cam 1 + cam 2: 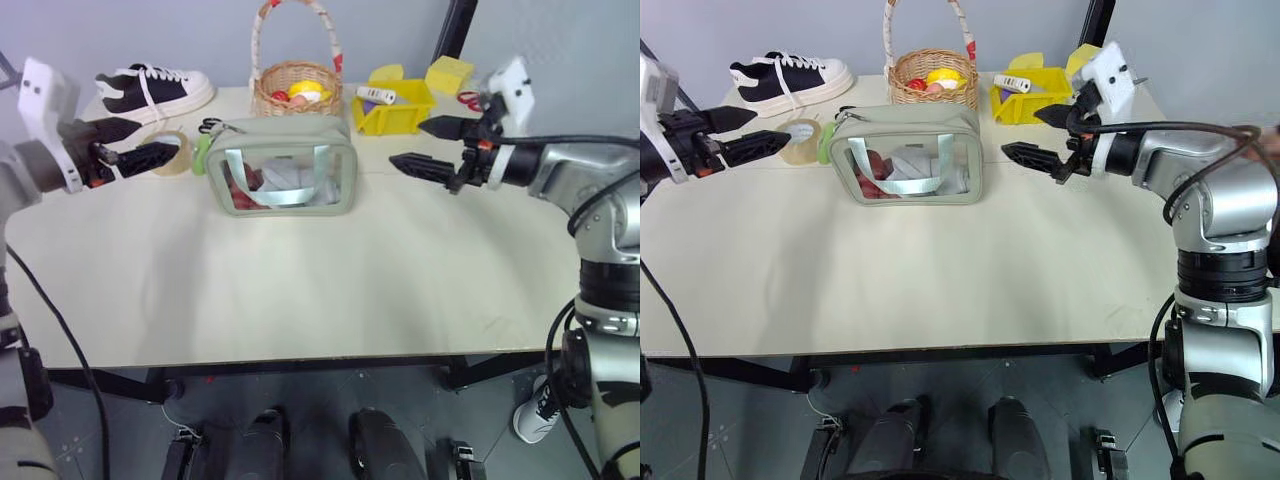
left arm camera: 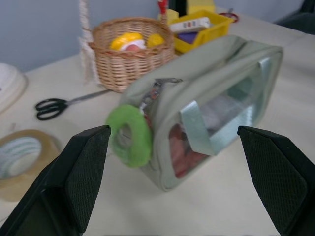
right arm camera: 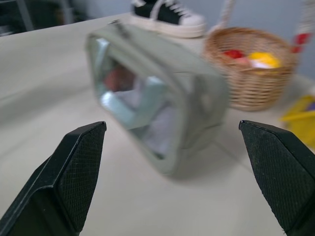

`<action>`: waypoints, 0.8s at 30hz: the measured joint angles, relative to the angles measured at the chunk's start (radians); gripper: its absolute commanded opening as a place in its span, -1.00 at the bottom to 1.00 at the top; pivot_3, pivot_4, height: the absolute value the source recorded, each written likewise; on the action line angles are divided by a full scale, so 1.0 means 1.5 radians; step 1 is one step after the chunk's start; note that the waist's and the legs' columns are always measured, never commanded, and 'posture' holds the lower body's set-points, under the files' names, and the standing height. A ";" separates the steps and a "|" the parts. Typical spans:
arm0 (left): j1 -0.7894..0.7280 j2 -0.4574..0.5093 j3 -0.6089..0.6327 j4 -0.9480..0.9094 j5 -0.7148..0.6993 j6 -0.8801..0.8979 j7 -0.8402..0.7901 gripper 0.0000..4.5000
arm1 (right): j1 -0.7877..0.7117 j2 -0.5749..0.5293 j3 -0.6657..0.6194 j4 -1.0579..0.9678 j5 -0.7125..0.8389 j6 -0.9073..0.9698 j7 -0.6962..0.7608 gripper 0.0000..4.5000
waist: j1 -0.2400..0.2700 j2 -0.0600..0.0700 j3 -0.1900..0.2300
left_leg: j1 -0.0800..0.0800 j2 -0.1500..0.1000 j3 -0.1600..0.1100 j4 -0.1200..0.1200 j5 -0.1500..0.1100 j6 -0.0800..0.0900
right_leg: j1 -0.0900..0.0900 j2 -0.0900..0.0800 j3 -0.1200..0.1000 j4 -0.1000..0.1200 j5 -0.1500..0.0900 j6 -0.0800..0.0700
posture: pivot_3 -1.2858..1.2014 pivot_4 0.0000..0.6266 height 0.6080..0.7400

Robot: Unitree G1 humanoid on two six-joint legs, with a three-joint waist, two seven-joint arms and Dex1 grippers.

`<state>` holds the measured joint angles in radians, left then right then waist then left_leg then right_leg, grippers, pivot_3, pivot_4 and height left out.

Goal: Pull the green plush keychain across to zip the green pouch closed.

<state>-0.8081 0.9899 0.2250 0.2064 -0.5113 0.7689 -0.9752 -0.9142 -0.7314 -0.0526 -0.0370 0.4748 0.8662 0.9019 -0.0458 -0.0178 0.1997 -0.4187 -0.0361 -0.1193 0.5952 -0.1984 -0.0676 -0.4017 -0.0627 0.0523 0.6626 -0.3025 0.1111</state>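
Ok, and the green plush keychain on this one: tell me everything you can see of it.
The green plush keychain is a small bright-green fuzzy ring with a hole through its middle, soft and felt-like by its look. It hangs on edge at the end of the green pouch on the robot's left, off metal hardware at the zipper's end, resting against the pouch's end wall. The tan tape roll lies just beside it. Neither open gripper touches it; the left gripper is the nearer.
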 measured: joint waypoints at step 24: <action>0.068 -0.073 -0.017 -0.197 -0.039 0.047 0.042 0.97 | -0.222 0.209 0.177 0.394 -0.198 -0.346 0.022 1.00 | -0.016 0.000 0.000 | -0.005 0.000 0.000 0.002 0.001 -0.002 | -0.005 0.001 0.000 0.003 0.001 -0.001 | 0.03 -0.52 1.00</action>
<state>-0.7061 0.8799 0.1992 -0.0885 -0.5705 0.8398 -0.9127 -1.2478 -0.4175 0.2124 0.5547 0.1782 0.3475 0.9354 -0.0698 -0.0180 0.1996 -0.4257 -0.0361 -0.1195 0.5987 -0.1963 -0.0700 -0.4094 -0.0619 0.0523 0.6675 -0.3012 0.1104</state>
